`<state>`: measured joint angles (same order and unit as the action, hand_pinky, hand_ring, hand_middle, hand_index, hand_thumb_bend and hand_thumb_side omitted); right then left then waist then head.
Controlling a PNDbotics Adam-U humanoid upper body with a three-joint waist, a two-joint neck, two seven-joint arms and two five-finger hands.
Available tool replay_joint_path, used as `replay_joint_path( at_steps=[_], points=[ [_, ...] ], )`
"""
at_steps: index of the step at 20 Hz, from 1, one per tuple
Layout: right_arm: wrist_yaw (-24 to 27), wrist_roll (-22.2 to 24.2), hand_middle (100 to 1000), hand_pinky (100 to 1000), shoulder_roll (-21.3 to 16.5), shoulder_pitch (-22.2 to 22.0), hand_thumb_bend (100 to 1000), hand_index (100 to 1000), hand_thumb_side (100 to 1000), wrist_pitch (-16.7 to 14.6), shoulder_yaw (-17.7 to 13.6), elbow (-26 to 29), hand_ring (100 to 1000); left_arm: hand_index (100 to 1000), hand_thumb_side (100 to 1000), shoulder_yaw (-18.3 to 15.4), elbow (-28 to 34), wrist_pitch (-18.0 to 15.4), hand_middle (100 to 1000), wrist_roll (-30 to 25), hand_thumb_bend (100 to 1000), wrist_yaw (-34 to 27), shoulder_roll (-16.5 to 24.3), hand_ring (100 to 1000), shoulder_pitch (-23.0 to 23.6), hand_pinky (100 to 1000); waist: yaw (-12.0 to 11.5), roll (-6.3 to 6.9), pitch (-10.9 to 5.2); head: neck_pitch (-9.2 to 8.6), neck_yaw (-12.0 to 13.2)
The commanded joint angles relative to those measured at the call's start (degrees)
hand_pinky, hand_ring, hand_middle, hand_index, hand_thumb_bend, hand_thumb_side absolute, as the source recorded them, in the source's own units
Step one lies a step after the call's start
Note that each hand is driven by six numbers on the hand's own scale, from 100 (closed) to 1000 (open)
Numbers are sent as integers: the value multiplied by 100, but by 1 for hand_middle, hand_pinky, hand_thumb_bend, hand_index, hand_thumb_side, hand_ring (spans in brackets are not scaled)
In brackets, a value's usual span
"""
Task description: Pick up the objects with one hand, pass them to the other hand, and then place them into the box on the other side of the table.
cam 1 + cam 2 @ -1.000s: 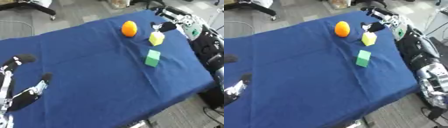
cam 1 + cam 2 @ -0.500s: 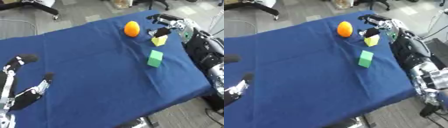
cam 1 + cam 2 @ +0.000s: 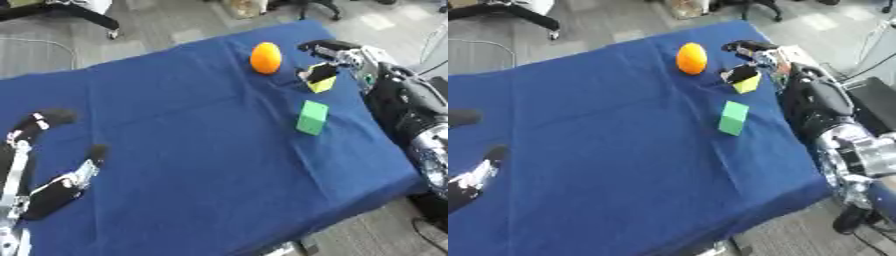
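Your left hand point(image 3: 39, 175) rested idle at the lower left corner of the desk point(image 3: 175, 150), which was covered in a dark blue cloth. Its black fingers were curved and relaxed, pointing up the desk, and they held nothing. It lay well apart from every one of the task's things, all of which sat far off to its right.

Going right from there, the smooth orange ball point(image 3: 266, 57) stood on the cloth, just to the left of your right hand and not touched by it. Nearer you and below that hand, the small green block point(image 3: 311, 117) stood alone, also untouched.

Your right hand point(image 3: 337, 55) reached in from the right edge with its fingers curved over the small yellow block point(image 3: 321, 82). A dark fingertip or thumb pressed against the block's upper left face, and the block sat flat on the cloth, partly hidden behind it. You seemed to be closing on it, but I could not tell whether the block was actually pinched or only touched.

So I judged the step in hand to be the first pickup, with the yellow block as the chosen thing and nothing yet passed across. No box showed in either view. The next move called for you to settle the hold on the block, lift it, and carry it toward the middle of the desk, while bringing your left hand up from its corner, opened to receive it.
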<state>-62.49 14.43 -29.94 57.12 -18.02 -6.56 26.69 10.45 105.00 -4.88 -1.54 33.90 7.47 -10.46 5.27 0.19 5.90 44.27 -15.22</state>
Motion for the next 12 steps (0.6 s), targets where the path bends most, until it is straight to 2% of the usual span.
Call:
replay_joint_path(
  at_steps=[1,12],
  points=[
    [-185,-217,944,901,-186,111,100,1000,490,160,-74,-65,933,753,586,1,68,2,736,-6,436,-22,19,854,-37,939,-6,-15,-136,-15,9],
    [-487,-784,930,905,-285,59,100,1000,440,565,-121,-387,936,755,588,-1,72,2,731,-6,430,-34,16,850,-54,938,-30,-6,-129,-15,-5]
  ],
)
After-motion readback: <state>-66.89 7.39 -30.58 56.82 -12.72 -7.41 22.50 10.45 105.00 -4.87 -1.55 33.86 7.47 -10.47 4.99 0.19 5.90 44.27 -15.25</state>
